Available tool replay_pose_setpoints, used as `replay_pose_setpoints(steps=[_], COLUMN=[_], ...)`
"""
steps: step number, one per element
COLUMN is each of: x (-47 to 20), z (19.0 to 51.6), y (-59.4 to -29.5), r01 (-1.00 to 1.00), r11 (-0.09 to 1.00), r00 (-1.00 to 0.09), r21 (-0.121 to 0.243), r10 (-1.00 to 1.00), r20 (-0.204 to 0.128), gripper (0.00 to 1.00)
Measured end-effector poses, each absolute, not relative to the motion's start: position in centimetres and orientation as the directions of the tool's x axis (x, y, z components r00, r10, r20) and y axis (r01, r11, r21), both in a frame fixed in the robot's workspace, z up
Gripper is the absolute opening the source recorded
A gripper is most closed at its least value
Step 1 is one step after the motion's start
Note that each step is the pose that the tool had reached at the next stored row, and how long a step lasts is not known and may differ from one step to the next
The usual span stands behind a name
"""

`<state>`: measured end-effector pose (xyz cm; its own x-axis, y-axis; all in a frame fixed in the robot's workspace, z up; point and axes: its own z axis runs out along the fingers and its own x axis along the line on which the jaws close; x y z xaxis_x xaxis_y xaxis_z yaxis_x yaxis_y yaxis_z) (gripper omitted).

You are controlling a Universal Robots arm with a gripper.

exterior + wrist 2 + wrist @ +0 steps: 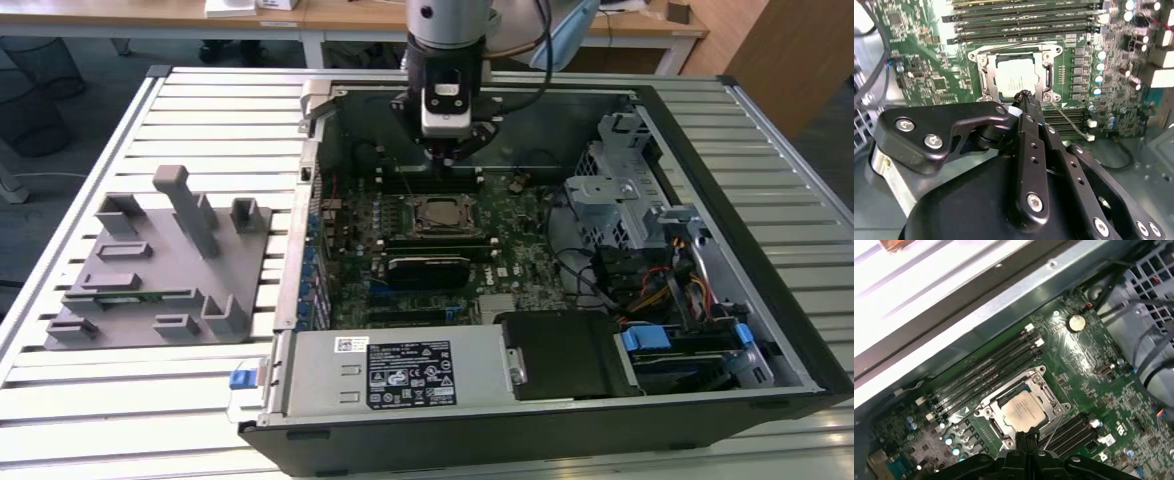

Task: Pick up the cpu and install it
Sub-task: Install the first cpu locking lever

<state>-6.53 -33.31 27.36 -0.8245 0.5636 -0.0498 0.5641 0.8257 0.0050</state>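
a slatted metal worktop [160, 420] carries an open pc case [747, 400] lying on its side, with office desks across the top of the exterior view. nearest the camera, at the lower middle of that frame, sits the power supply [400, 372] with its label up, and just to its right a black drive cage [567, 352]. at the left of the frame, apart from the case, a grey parts jig [147, 270] stands on the worktop; a thin green memory stick [131, 294] lies in one of its slots, likely parked there so each part has a known pick spot.

further in, at the frame's centre, the motherboard [514, 255] lies flat, so parts can be set down from above. the cpu [434, 214] already rests in its socket [404, 224], silvery plate up, socket frame around it; in the second wrist view it is at upper centre [1016, 77], in the first wrist view at lower centre [1021, 411]. it looks seated, not carried.

farthest, at the top centre of the exterior view, the arm hangs over the case's back edge with the claw [447, 155] pointing down. in both wrist views the fingertips [1025, 97] are closed together with nothing between them, and the claw [1026, 437] hovers just beside the socket's edge, by the memory slots [986, 372].
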Motion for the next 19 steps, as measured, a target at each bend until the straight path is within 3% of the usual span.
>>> replay_pose_setpoints(steps=[19], x=[-6.55], z=[27.2], y=[-33.31], r01=[0.277], r11=[0.961], r00=[-0.96], r21=[0.005], r10=[0.277], r20=[-0.05], gripper=[0.11])
